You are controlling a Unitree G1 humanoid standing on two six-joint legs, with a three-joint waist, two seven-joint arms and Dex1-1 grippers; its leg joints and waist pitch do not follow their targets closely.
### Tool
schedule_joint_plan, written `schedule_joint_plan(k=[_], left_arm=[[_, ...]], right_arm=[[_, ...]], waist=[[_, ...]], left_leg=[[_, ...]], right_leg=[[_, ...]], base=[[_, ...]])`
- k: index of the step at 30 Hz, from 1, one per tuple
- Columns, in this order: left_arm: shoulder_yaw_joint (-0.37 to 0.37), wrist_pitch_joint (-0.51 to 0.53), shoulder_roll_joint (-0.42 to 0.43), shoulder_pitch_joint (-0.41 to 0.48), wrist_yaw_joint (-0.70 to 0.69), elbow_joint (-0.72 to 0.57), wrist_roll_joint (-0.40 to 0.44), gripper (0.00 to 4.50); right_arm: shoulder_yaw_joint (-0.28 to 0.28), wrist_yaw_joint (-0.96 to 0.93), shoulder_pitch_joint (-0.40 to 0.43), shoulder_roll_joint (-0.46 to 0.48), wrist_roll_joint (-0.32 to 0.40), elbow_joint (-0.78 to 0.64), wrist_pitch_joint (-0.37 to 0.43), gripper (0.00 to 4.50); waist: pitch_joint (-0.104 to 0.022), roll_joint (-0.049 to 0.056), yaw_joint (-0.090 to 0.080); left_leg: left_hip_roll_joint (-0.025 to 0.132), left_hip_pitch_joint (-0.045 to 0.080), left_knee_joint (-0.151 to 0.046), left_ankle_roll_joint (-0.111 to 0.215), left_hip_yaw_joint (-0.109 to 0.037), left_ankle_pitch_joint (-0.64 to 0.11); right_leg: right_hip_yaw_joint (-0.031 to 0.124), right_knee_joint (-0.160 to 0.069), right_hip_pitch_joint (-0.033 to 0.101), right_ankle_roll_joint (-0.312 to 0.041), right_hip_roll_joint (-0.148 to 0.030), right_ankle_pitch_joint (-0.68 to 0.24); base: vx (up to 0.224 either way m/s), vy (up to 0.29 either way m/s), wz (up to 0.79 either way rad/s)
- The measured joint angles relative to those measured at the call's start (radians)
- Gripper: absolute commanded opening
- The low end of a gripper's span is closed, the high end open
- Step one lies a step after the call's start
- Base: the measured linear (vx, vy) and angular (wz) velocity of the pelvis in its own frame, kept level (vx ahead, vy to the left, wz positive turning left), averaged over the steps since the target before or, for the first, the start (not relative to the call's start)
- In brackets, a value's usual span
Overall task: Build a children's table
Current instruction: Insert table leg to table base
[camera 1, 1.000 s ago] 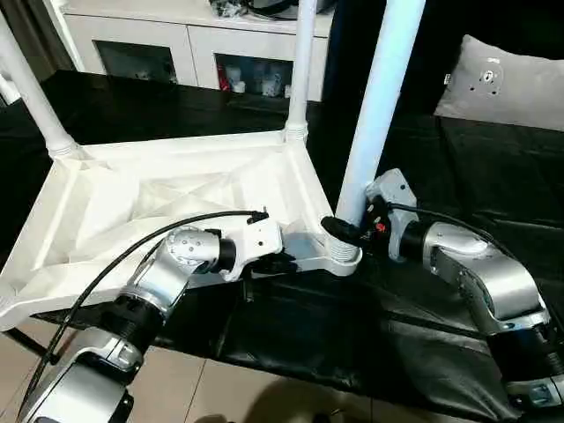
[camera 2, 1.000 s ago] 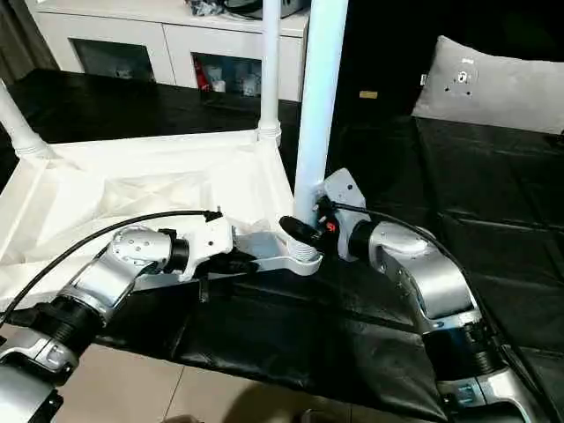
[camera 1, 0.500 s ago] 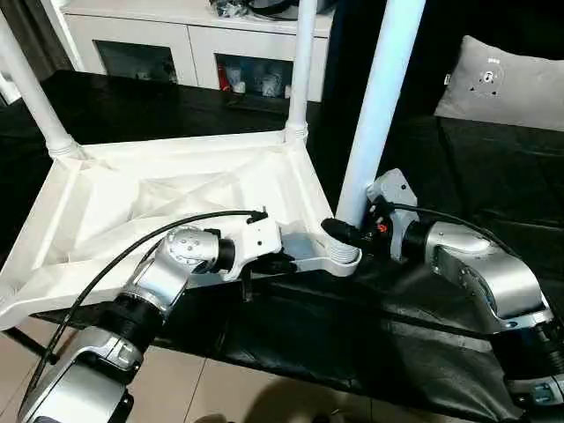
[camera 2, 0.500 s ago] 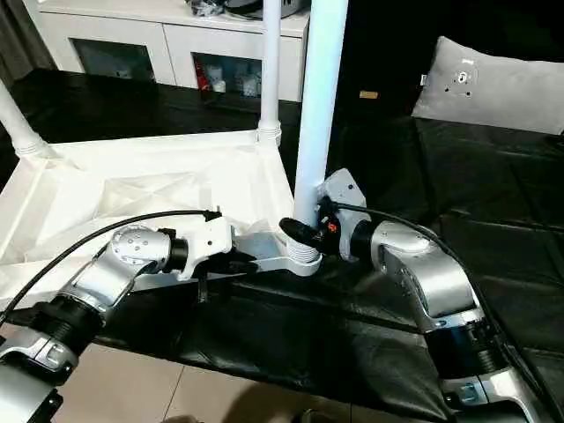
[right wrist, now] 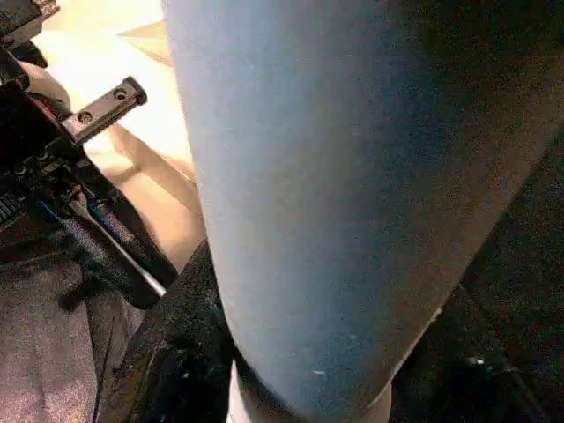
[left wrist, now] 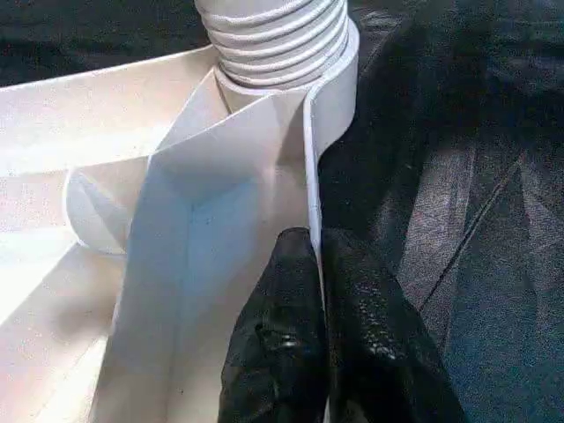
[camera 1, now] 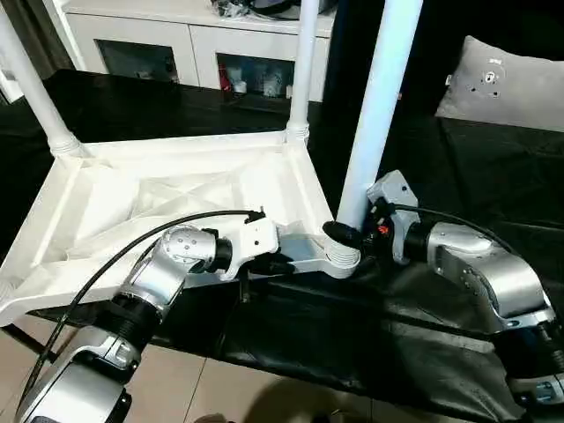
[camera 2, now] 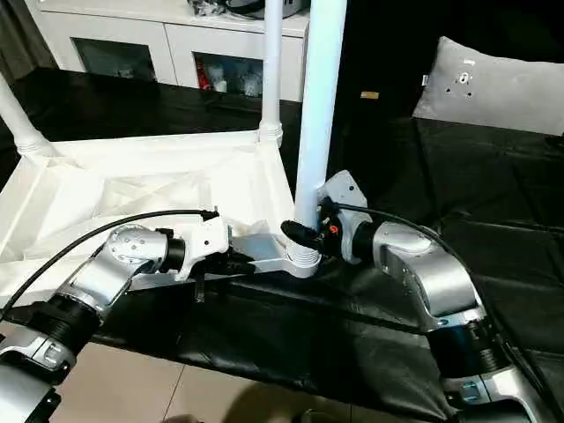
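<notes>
Three white legs stood upright in the corner sockets of the inverted children's table, which lay ribbed underside up on a black-covered surface. In the left eye view, the left pincer was clamped on the near rim of the table top, just beside the near right corner socket. The right pincer gripped the base of the near leg, directly above that socket. A far leg and a left leg rose from the other sockets. A white cabinet stood behind; a grey pillow lay at the far right.

In the left wrist view, the two black fingers were pressed together on the thin rim wall, below the threaded socket collar.

In the right wrist view, the near leg sat between the fingers, one finger touching its side. The left pincer's body was visible beyond.
</notes>
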Motion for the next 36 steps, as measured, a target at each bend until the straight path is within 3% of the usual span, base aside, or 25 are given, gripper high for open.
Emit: schedule_joint_plan(k=[6,14,20,23,28,36], left_arm=[[0.001,0.0,0.0,0.0,0.0,0.0,0.0,0.0],[0.004,0.0,0.002,0.001,0.001,0.003,0.001,0.0],[0.004,0.0,0.002,0.003,-0.001,0.0,0.001,0.0],[0.005,0.0,0.001,0.007,-0.004,-0.002,0.0,0.0],[0.005,0.001,0.001,0.015,-0.01,-0.004,-0.007,0.0],[0.006,0.001,0.001,0.018,-0.011,-0.004,-0.007,0.0]], right_arm=[[-0.008,0.021,-0.016,0.012,0.009,0.048,-0.011,1.89],[-0.072,0.033,-0.013,0.045,0.071,0.121,-0.03,1.89],[-0.165,0.031,0.07,0.095,0.136,0.147,-0.09,1.89],[-0.175,0.022,0.109,0.107,0.149,0.134,-0.135,1.89],[-0.149,0.009,0.159,0.107,0.115,0.093,-0.222,1.89],[-0.011,0.045,0.123,0.016,-0.026,0.056,-0.299,1.88]], waist=[[0.0,-0.001,-0.001],[-0.001,-0.002,-0.004],[-0.001,-0.003,-0.001],[-0.003,-0.001,0.001],[-0.005,0.004,0.004],[-0.007,0.006,0.002]], left_leg=[[0.0,0.0,0.0,0.0,0.0,0.0],[0.001,0.0,0.0,-0.001,0.001,0.001],[0.002,0.0,-0.001,-0.001,0.001,0.001],[0.002,0.0,-0.001,-0.001,0.002,0.001],[0.002,0.001,-0.001,-0.001,0.002,0.001],[0.003,0.002,-0.001,-0.001,0.002,0.001]], right_leg=[[0.0,0.0,0.0,0.0,0.0,0.0],[0.0,0.0,0.0,-0.001,0.0,0.001],[-0.001,0.0,0.0,-0.001,0.0,0.0],[-0.001,0.0,0.0,-0.001,0.0,0.0],[-0.001,-0.001,0.001,-0.001,0.0,0.0],[-0.002,-0.001,0.002,0.0,0.0,0.0]], base=[[0.0,0.0,0.0],[0.0,0.0,0.0],[0.0,0.0,0.0],[0.0,0.0,0.0],[0.0,0.0,0.0],[0.0,0.0,0.0]])
